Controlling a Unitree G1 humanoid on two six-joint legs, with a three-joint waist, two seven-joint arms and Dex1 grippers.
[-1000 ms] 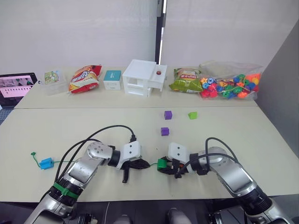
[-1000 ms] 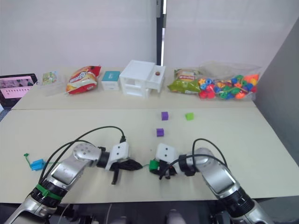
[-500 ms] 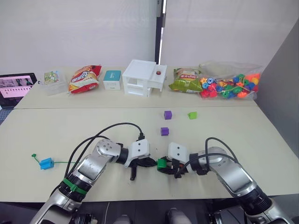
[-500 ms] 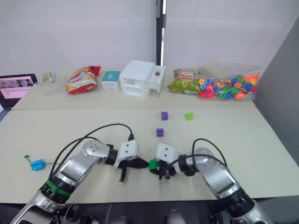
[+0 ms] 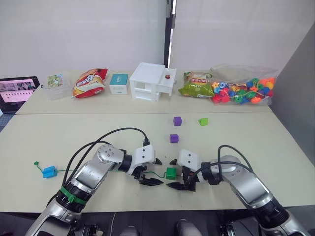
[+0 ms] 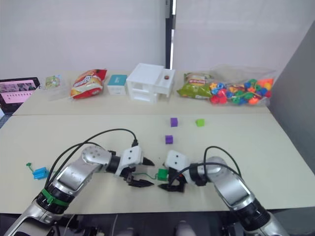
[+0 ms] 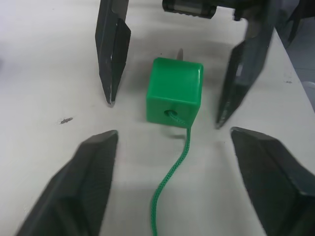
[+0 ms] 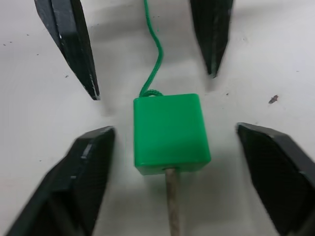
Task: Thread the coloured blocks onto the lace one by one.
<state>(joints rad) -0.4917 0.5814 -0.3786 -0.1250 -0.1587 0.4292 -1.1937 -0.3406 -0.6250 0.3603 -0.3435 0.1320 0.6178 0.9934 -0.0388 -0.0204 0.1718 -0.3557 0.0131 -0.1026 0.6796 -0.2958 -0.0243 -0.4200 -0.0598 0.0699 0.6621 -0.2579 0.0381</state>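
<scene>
Here the left gripper (image 5: 151, 171) and the right gripper (image 5: 173, 173) face each other low over the near table (image 5: 275, 152), both with fingers spread wide and holding nothing. Between them the dark green block (image 5: 171, 173) rests on the tabletop, touched by neither gripper. The lace (image 7: 173, 172) enters a hole in the side of this block facing the left gripper, and its stiff pale tip (image 8: 172, 211) sticks out of the opposite side, toward the right gripper, so the block sits threaded on the cord. From the block the lace runs along the table toward the robot's left, passing under the left arm, to the blue block (image 5: 48, 172) near the table's left edge; a short knotted end (image 5: 35, 163) lies just beyond that block.

Two purple blocks lie unthreaded farther back on the table: the nearer purple block (image 5: 173, 138) and the farther purple block (image 5: 177, 120). The light green block (image 5: 203, 121) sits just beside the farther one, on the robot's right.

On the far table (image 5: 98, 105) stand a white drawer box (image 5: 151, 81), a red snack bag (image 5: 88, 82), a green snack bag (image 5: 196, 84), a small teal box (image 5: 118, 83) and a clear bag of beads (image 5: 241, 89); an open laptop is beyond the table's left edge.
</scene>
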